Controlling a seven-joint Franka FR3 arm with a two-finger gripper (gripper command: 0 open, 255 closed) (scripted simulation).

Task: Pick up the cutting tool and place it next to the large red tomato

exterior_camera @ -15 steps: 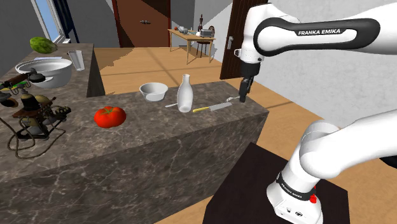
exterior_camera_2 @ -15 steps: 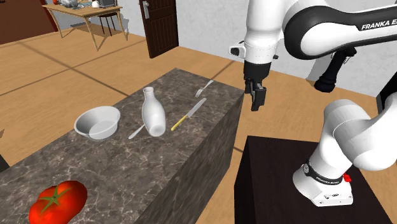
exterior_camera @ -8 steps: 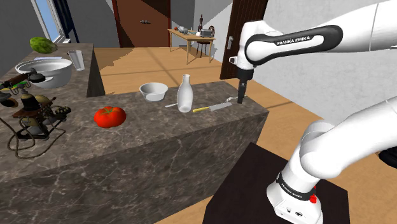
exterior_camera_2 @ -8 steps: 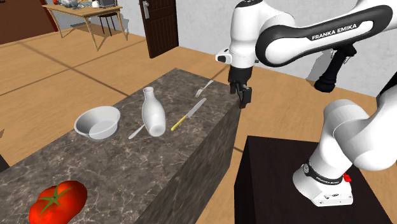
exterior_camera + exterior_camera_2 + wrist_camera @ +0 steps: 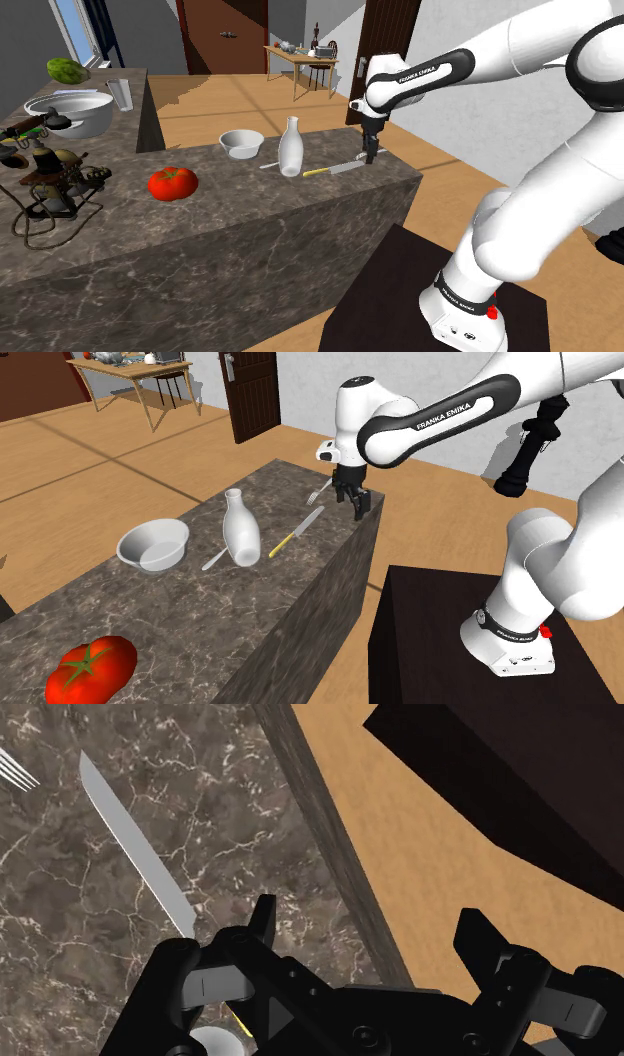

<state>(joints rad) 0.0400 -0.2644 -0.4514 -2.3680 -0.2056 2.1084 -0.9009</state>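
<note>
At the edge of the desk [image 5: 250, 215], your jaws hang released; centre them across the yellow handle of the knife [image 5: 140, 854] before descending.

The knife [image 5: 135, 844] just ahead of the end effector [image 5: 367, 919] has a smooth, bright metal blade and a plain yellow handle. Under it, the tabletop [image 5: 230, 824] looks like dark polished stone with pale veins. The end effector itself is matt black. The floor [image 5: 100, 462] beyond shows warm wood planks.

Home kitchen: marble counter [image 5: 250, 215], pot [image 5: 72, 113].
</note>
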